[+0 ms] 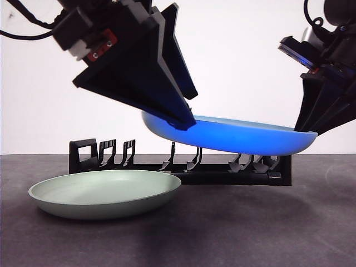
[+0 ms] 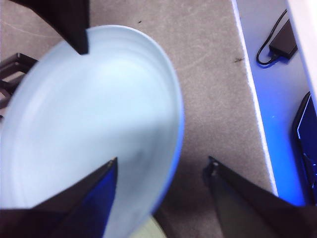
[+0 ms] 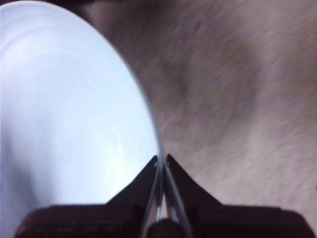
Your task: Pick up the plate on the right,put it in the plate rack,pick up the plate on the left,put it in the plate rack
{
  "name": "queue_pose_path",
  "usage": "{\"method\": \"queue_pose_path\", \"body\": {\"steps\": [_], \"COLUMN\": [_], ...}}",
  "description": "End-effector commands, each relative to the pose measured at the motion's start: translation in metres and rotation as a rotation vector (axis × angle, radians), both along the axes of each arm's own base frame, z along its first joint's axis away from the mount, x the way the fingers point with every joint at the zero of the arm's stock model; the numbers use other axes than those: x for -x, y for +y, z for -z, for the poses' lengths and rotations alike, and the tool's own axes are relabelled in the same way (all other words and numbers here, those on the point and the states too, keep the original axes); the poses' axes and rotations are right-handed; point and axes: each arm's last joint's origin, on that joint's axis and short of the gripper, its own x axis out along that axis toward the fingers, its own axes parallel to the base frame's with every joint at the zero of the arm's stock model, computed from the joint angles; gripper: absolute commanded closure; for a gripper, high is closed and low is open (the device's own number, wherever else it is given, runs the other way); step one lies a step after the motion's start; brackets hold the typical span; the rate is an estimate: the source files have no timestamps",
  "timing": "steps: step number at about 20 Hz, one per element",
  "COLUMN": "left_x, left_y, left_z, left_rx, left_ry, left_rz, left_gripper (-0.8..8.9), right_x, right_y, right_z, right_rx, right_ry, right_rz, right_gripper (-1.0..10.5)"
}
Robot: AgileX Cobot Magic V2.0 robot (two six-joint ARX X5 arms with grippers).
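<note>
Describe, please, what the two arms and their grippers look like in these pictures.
Both grippers have flat, black, wedge-shaped jaws tapering to points. The left gripper has a black blocky mount with a small red part and black cables looping behind. The right gripper sits under a black housing with a bluish-grey module and one curling black cable.

Black wedge-shaped end effector (image 1: 167, 105) — red patch, cables

Blue plate (image 1: 245, 139) airborne, near level, above the black plate rack (image 1: 183, 167). Pale green plate (image 1: 105, 192) flat on table, before rack.
</note>
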Motion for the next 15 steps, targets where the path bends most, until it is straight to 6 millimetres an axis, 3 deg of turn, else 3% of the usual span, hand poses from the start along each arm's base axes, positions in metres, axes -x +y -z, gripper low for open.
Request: {"method": "queue_pose_path", "body": {"steps": [1, 12, 14, 15], "left_x": [-0.001, 0.002, 0.002, 0.001], "left_y": [-0.001, 0.003, 0.003, 0.003], "left_z": [0.000, 0.004, 0.004, 0.004], "left_rx": [-0.005, -0.050, -0.051, -0.050], "left_ry": [-0.016, 0.022, 0.021, 0.019], "left_rz": [0.018, 0.029, 0.028, 0.027], "left_gripper": [6.31, 6.32, 8.10, 8.22], "right_x": [0.001, -0.001, -0.001, -0.001], "right_y": [0.006, 0.012, 0.013, 0.014], "right_z": [-0.001, -0.020, -0.023, -0.024], "right_rx": [-0.006, -0.060, -0.061, -0.061], "right_ry": [-0.002, -0.025, -0.035, -0.040], "right_rz": [-0.027, -0.064, -0.072, -0.075], "right_gripper": [9.6, 9.6, 9.6, 9.6]}}
